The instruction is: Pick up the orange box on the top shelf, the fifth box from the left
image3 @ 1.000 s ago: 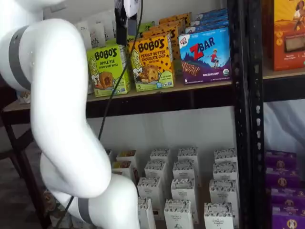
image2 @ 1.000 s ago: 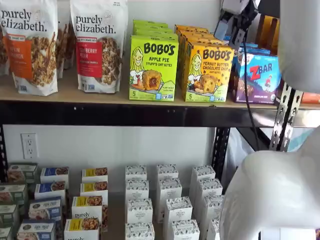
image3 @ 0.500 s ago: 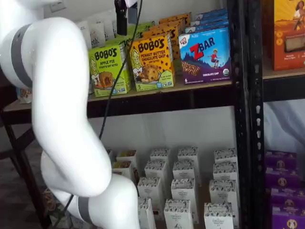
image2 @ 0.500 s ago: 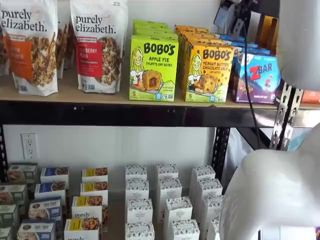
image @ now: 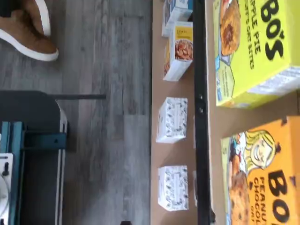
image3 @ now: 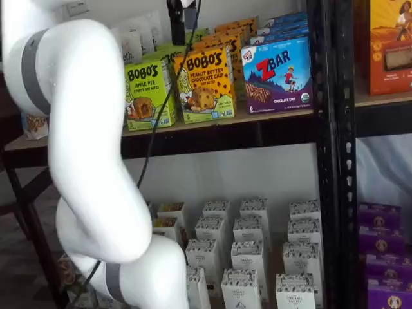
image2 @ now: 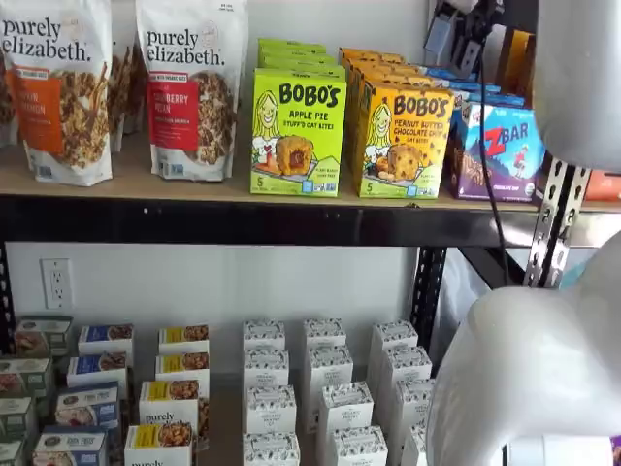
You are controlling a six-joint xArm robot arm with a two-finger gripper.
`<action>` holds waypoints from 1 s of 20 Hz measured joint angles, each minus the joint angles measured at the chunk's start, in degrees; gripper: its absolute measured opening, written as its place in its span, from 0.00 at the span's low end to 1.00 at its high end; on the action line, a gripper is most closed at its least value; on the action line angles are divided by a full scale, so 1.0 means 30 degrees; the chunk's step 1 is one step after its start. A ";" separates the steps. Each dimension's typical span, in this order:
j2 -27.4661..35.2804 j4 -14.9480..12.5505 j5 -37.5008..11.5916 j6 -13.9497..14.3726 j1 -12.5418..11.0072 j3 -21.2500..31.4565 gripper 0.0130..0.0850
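Observation:
The orange box [image2: 403, 141] stands upright at the front of the top shelf [image2: 194, 189], between a lime-green Apple Pie box [image2: 296, 131] and a blue ZBar box [image2: 500, 150]. It also shows in a shelf view [image3: 205, 84] and in the wrist view [image: 262, 178], beside the green box [image: 248, 47]. My gripper [image2: 456, 44] hangs at the view's top edge, above and in front of the orange box's row. A gap shows between its fingers and it holds nothing. In a shelf view the gripper [image3: 183, 29] sits just above the orange box's upper left corner.
Two granola bags [image2: 189, 87] stand left of the green box. Small white boxes [image2: 325, 388] fill the lower shelf. A black perforated upright [image3: 328, 129] stands right of the ZBar box [image3: 277, 74]. My white arm [image3: 84, 161] fills the left foreground, with a cable [image2: 482, 175] hanging.
The gripper has risen toward the view's top edge. The boxes have not moved.

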 joint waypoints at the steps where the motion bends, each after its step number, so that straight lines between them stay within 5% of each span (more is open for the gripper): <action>1: -0.0123 -0.0125 -0.0455 -0.0082 -0.0005 0.0216 1.00; 10: -0.0842 -0.1829 -0.3732 -0.0116 0.0874 0.1742 1.00; 20: 0.0404 -0.2855 -0.3410 0.0395 0.1747 0.0720 1.00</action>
